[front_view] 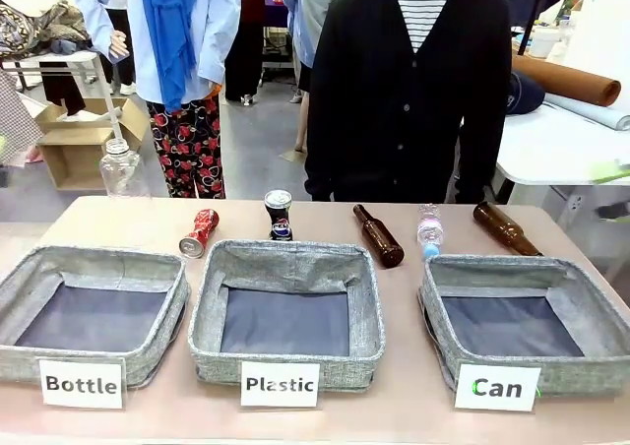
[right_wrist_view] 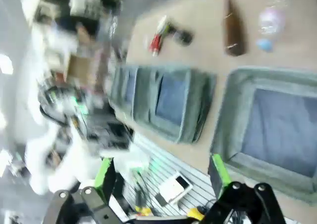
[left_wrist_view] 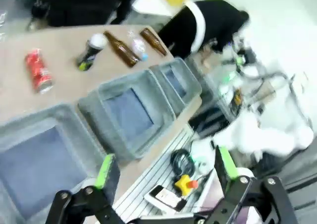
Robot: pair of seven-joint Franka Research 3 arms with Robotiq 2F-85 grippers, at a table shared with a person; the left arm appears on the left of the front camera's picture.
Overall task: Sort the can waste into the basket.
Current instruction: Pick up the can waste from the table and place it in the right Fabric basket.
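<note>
A dented red can (front_view: 199, 232) lies on its side behind the left and middle baskets. The dark Pepsi can (front_view: 279, 216) stands upright just to its right. At the right front is the grey "Can" basket (front_view: 512, 266), with nothing in it. In the left wrist view my left gripper (left_wrist_view: 166, 169) is open, high over the table's near edge, with the red can (left_wrist_view: 38, 70) and Pepsi can (left_wrist_view: 89, 54) far ahead. My right gripper (right_wrist_view: 161, 172) is also open and holds nothing; the "Can" basket (right_wrist_view: 225, 120) lies ahead to its right.
The baskets labelled "Bottle" (front_view: 94, 260) and "Plastic" (front_view: 290, 256) stand left of the Can basket. Two brown glass bottles (front_view: 379, 235) (front_view: 505, 227) and a clear plastic bottle (front_view: 429, 230) lie behind the Plastic and Can baskets. Another clear bottle (front_view: 119, 169) stands far left. A person (front_view: 418, 91) stands across the table.
</note>
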